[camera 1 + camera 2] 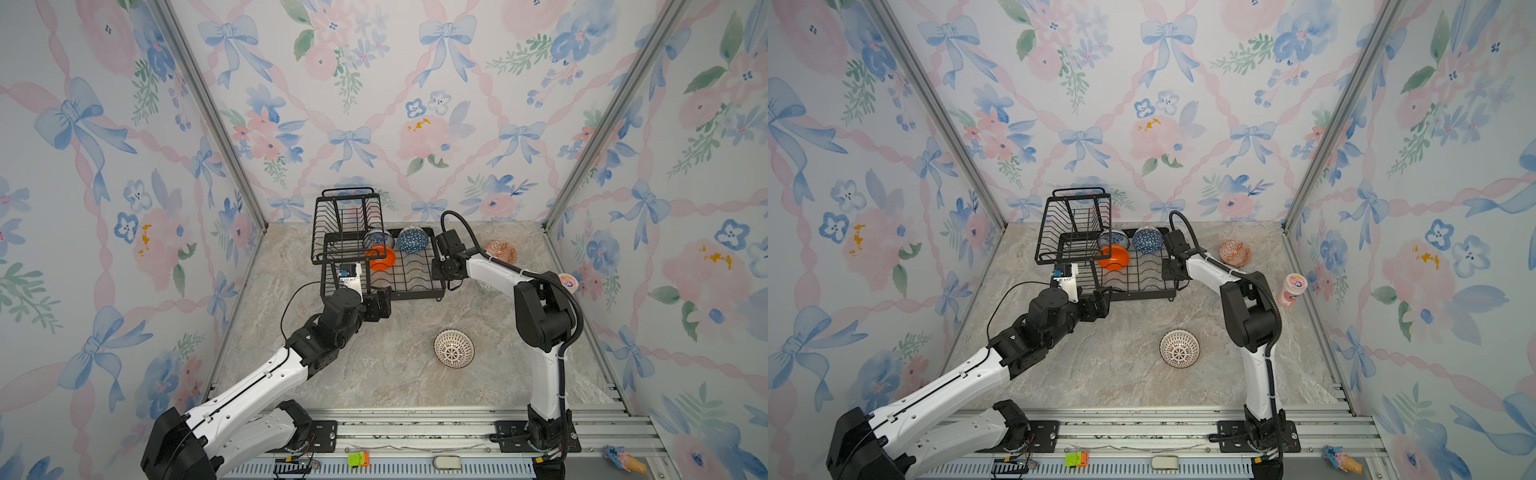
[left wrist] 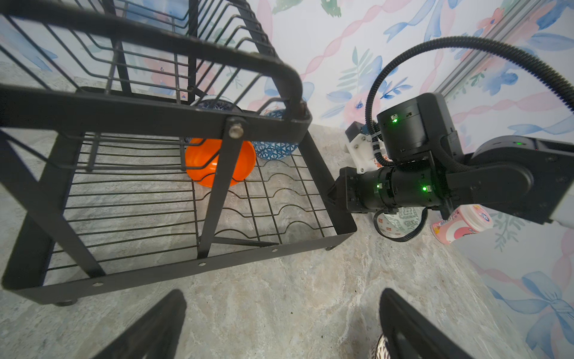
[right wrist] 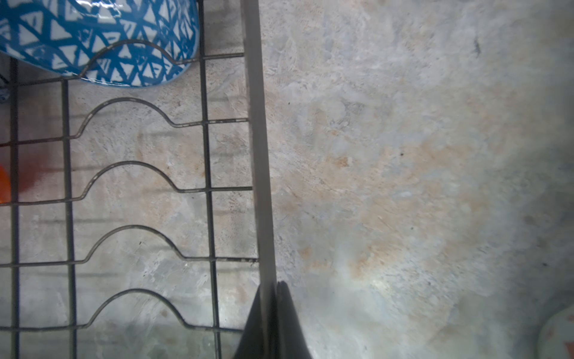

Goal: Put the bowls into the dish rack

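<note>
right gripper [image 3: 271,298] pinching dish rack [image 1: 415,296] side rim; left gripper [image 2: 282,293] spread wide, just off rack front; orange bowl [image 1: 381,257], blue geometric bowl [image 1: 412,240], floral bowl [image 1: 377,240] in lower tray; white lined bowl [image 1: 454,348], orange-white bowl [image 1: 500,251], pale green bowl [image 2: 399,222] on table [image 1: 374,365]

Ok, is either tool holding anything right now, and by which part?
The right tool is shut on the dish rack, pinching the thin side wall of its base tray. The left tool is open and holds nothing.

Bright, even light, soft shadows; glare on the blue geometric bowl [image 3: 93,40]; wrist views warp at edges.
</note>
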Controlling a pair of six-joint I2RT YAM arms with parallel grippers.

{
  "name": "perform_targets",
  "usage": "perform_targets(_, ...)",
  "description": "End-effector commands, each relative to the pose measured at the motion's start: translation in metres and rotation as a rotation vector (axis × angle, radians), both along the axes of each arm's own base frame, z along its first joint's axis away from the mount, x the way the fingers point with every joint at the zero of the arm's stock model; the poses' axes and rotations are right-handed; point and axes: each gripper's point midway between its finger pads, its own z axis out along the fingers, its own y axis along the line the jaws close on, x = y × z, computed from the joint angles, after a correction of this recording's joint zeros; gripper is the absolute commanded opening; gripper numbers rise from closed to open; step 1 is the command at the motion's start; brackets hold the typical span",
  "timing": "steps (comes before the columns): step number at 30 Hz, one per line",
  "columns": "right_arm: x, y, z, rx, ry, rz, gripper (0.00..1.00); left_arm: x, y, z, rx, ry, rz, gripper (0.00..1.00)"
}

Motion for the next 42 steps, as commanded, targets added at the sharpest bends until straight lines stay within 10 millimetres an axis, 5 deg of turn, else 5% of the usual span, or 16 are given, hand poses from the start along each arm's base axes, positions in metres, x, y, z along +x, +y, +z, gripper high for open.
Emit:
perform_targets(1,0.022,-0.024,-0.001,0.096,-0.021,-0.2,0.0,0.0,0.0,-0.008,0.0,0.005,0.01,0.98)
perform_targets(8,0.027,-0.016,0.0,0.147,-0.004,-0.162,0.0,-0.005,0.0,-0.008,0.002,0.0,0.001,0.98)
perform_targets(11,0.025,-0.015,0.006,0.15,-0.009,-0.142,0.07,-0.006,0.001,-0.011,0.001,0.005,0.001,0.98)
perform_targets(22,0.008,-0.033,0.06,0.083,-0.089,-0.103,0.48,-0.015,-0.028,-0.032,0.037,0.06,-0.069,0.98)
perform_targets(29,-0.023,-0.054,0.086,0.017,-0.143,-0.113,0.91,-0.023,-0.068,-0.051,0.137,0.087,-0.168,0.98)
perform_targets(32,-0.037,-0.068,0.095,-0.028,-0.156,-0.134,0.99,-0.027,-0.092,-0.053,0.168,0.091,-0.232,0.98)
perform_targets(42,-0.095,-0.125,0.135,-0.291,-0.323,-0.283,0.97,-0.044,-0.15,-0.092,0.383,0.212,-0.375,0.98)
